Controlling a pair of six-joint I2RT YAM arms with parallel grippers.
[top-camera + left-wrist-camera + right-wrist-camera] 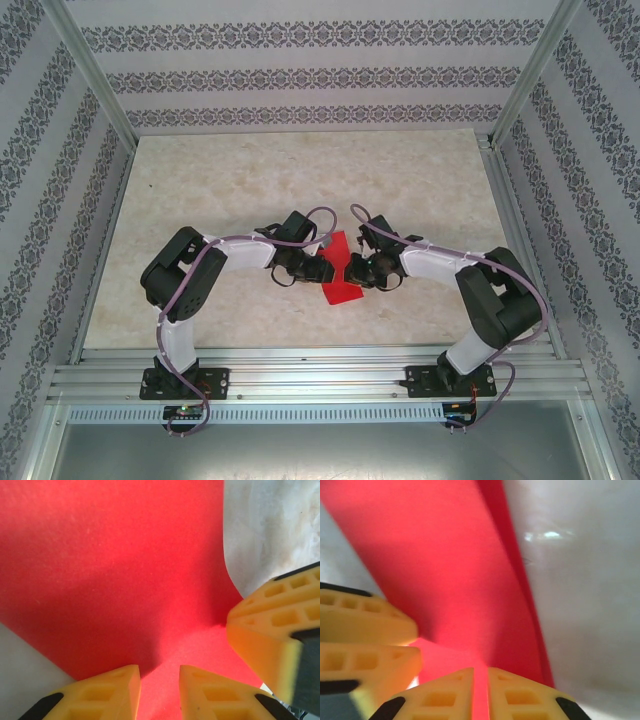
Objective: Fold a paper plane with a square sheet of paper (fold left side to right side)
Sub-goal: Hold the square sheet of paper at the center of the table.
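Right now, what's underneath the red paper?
The pale marbled table lies under the red paper and shows past its edges. The right fingers are slightly apart over it. Whether anything else lies beneath the sheet's middle cannot be seen; the paper covers it.

Red paper [115, 570] partly folded on table [270, 525]. Left gripper [160, 692] fingers slightly apart over near edge. Right gripper's finger [270, 630] touching paper's right side.

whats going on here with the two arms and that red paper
Two robot arms are partway through folding the square sheet of paper at the middle of the table. The right fingers are slightly apart over it. The left fingers sit close beside them, slightly apart over the red sheet; whether they grip it is unclear. It is not a plane yet.
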